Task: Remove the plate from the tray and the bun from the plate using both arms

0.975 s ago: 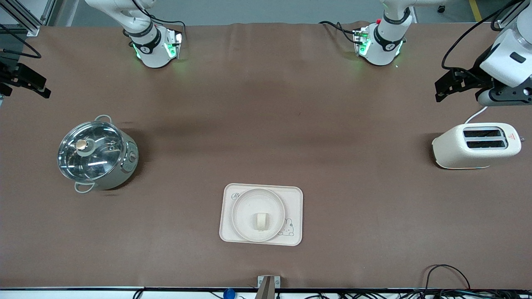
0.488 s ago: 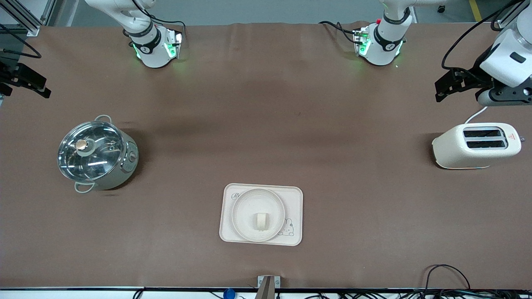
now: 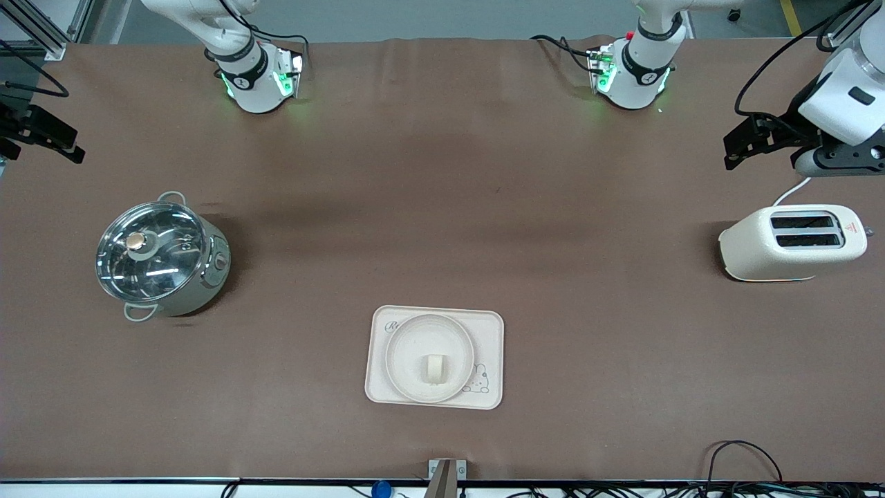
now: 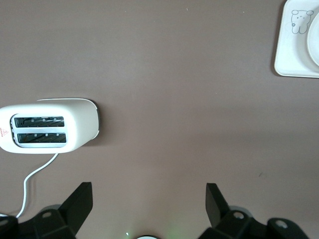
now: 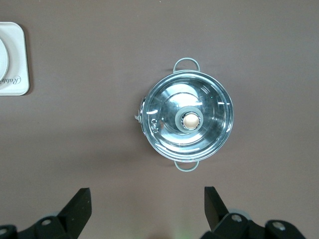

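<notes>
Near the front camera's edge of the table, midway between the two arms' ends, the tray (image 3: 434, 357) lies with its long side running from one arm's end to the other; the plate (image 3: 429, 357) sits on it and the bun (image 3: 435, 368) on the plate. Both grippers hang high and well apart from it, jaws spread wide and empty: the left gripper (image 4: 148, 196) over bare table near the toaster (image 3: 792, 242), the right gripper (image 5: 147, 200) near the lidded pot (image 3: 160, 256), neither clearly closer

robot lab: bolted arms (image 3: 242, 76), cabling (image 3: 740, 460), brown-covered table (image 3: 442, 207)
</notes>
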Motion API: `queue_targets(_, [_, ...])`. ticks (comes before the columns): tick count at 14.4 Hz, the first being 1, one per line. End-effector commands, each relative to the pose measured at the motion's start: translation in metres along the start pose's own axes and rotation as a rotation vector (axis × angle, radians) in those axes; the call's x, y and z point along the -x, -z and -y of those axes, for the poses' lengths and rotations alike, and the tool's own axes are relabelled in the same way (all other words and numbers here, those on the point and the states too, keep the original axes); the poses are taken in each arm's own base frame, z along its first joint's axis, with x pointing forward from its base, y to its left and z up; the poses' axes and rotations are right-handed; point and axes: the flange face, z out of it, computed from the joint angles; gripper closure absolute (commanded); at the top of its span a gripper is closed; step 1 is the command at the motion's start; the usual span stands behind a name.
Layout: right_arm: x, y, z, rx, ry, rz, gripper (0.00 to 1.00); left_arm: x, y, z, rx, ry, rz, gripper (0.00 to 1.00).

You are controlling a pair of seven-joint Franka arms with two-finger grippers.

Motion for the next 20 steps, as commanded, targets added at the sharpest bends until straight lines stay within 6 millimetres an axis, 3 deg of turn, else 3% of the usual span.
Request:
queue_targets(1, [0.0028, 0.0007, -0.0009, -0.016, 0.008, 0.004, 0.00, 0.0027, 0.0051, 0.0024, -0.017, -0.013, -0.002, 0.00])
queue_targets(20, [0.0021, 0.0000, -0.0041, -0.016, 0.002, 0.004, 0.00, -0.0010, -0.0006, 0.0074, -0.012, 0.007, 0.010, 0.00])
